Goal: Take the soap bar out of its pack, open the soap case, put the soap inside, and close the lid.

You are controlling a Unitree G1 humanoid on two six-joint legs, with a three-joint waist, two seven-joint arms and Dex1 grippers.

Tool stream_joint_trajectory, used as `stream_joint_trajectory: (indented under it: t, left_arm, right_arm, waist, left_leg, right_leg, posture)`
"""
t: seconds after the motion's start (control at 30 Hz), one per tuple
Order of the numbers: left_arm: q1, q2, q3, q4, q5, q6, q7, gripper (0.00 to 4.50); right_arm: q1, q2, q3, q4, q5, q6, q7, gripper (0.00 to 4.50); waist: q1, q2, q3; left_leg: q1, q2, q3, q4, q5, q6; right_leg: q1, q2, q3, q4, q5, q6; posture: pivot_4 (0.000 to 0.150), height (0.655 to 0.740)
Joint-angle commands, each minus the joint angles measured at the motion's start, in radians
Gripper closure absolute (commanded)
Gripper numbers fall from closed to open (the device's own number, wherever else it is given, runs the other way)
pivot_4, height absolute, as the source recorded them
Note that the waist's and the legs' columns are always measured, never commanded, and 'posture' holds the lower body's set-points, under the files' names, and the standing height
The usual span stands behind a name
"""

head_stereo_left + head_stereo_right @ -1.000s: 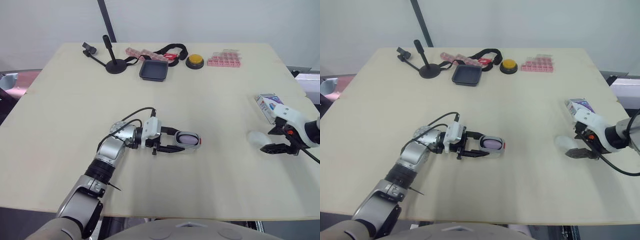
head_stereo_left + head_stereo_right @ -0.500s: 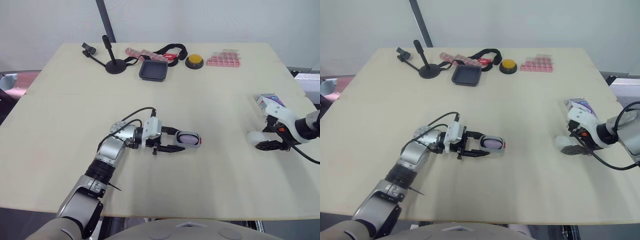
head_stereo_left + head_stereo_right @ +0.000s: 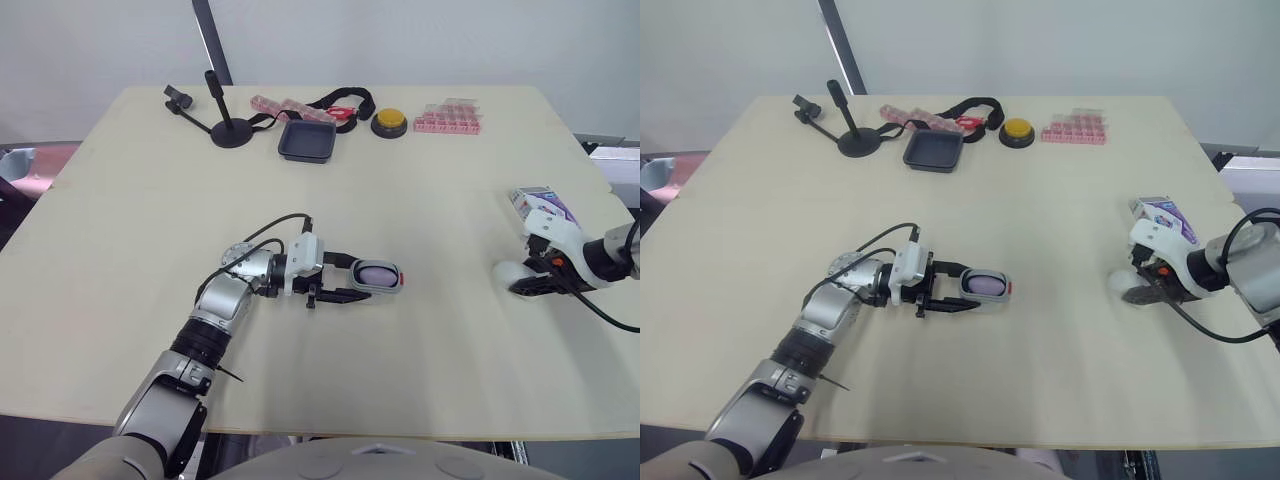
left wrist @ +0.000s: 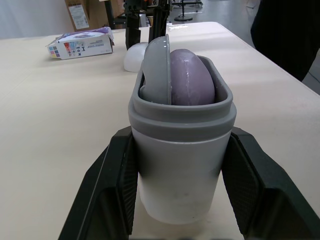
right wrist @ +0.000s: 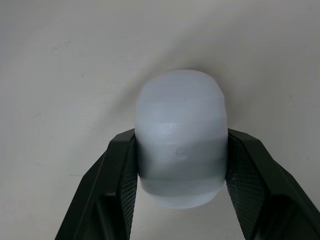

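A grey soap case (image 3: 378, 278) stands upright at the middle of the table, with the purple soap bar (image 4: 192, 75) inside it. My left gripper (image 3: 358, 279) is shut on the case, one finger on each side. The case's white lid (image 3: 510, 272) rests on the table at the right. My right gripper (image 3: 528, 283) is shut on the lid, and its fingers (image 5: 115, 175) press both sides of the lid (image 5: 181, 160). The soap pack (image 3: 537, 203), a white and purple box, lies just beyond the right gripper.
At the far edge stand a black tray (image 3: 308, 140), a yellow button (image 3: 389, 122), pink pill boxes (image 3: 448, 118), a black stand (image 3: 225, 120) and a black strap (image 3: 340, 100). The table's right edge is close to the right arm.
My right gripper has moved in towards the white lid and its fingers now sit around it. The left gripper and the case have stayed in place.
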Motion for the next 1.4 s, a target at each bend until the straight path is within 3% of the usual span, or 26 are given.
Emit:
stream_joint_trajectory:
  t: [0.03,0.37,0.63,1.4]
  left_arm:
    - [-0.006,-0.002,0.0,-0.013,0.0,-0.005,0.011,2.63]
    - [-0.051,-0.038,0.012,0.064,0.012,-0.008,0.064,2.63]
    - [-0.06,-0.069,0.011,0.101,0.032,-0.004,0.113,2.63]
    - [-0.052,-0.079,0.005,0.094,0.047,-0.01,0.15,2.63]
  right_arm:
    - [-0.059,-0.024,-0.051,-0.122,0.031,-0.001,0.043,2.52]
    - [-0.43,0.08,0.081,-0.468,0.151,0.273,0.115,2.52]
    - [-0.67,0.232,0.26,-0.502,0.155,0.443,0.055,2.52]
    - [-0.73,0.295,0.441,-0.436,0.132,0.417,0.041,2.52]
  waist:
    - [-0.002,0.0,0.0]
    - [-0.009,0.001,0.0]
    - [-0.009,0.001,0.0]
    - [-0.007,0.001,0.0]
  left_leg:
    - [0.0,0.0,0.0,0.0,0.0,0.0]
    - [0.003,0.0,0.0,0.002,0.0,0.0]
    - [0.002,0.0,0.002,0.002,0.0,0.0]
    - [0.003,-0.001,0.004,0.003,0.0,0.0]
  right_leg:
    - [0.0,0.0,0.0,0.0,0.0,0.0]
    - [-0.007,0.0,0.0,0.014,0.0,0.0]
    - [-0.01,-0.001,0.001,0.016,0.0,0.0]
    - [-0.012,-0.001,0.002,0.02,0.0,0.0]
  posture:
    - [0.15,0.74]
    - [0.15,0.74]
    - [0.15,0.74]
    - [0.15,0.74]
